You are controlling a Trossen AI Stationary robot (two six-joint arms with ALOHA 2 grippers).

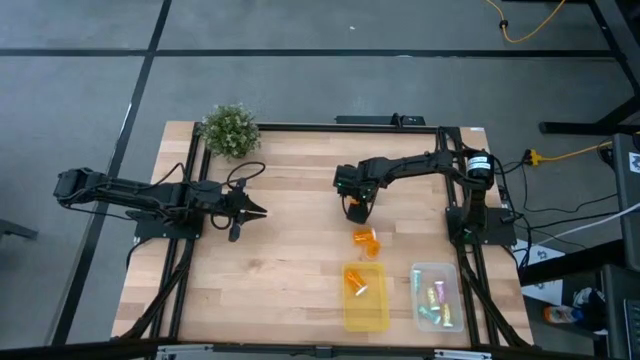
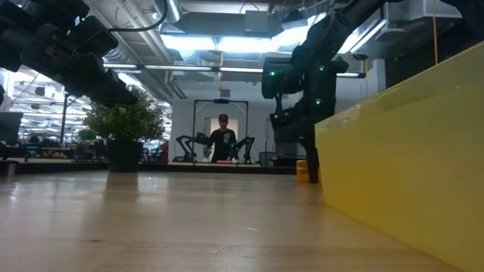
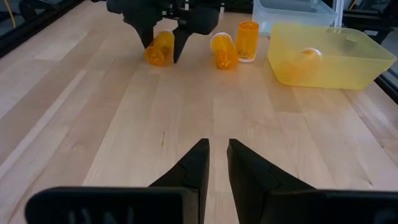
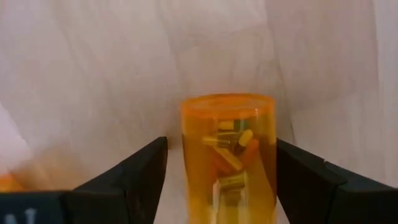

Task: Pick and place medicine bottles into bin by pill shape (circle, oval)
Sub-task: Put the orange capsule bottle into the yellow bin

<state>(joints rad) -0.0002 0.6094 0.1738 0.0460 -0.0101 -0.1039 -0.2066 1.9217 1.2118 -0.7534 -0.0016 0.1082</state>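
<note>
Pale wooden table [image 1: 270, 260] fills a workshop where a person [image 2: 222, 136] stands far behind. Right of the yellow bin [image 1: 366, 297] sits a clear bin [image 1: 437, 296]; beyond it lie two orange bottles [image 1: 366, 240]. Farther beyond, the right gripper [image 1: 356, 210] straddles another orange pill bottle [image 4: 229, 155], fingers spread, apart from it. Far left of the bin, the left gripper [image 1: 255, 211] rests clenched, empty.

A light wooden table [image 1: 270, 260] stands on a grey floor [image 1: 300, 85] crossed by dark lines, a yellow cable [image 1: 530, 25] trailing over it. Bright ceiling lights [image 2: 219, 41] and pipes run overhead. A person [image 2: 222, 140] stands far back beside a leafy plant [image 2: 125, 125].
</note>
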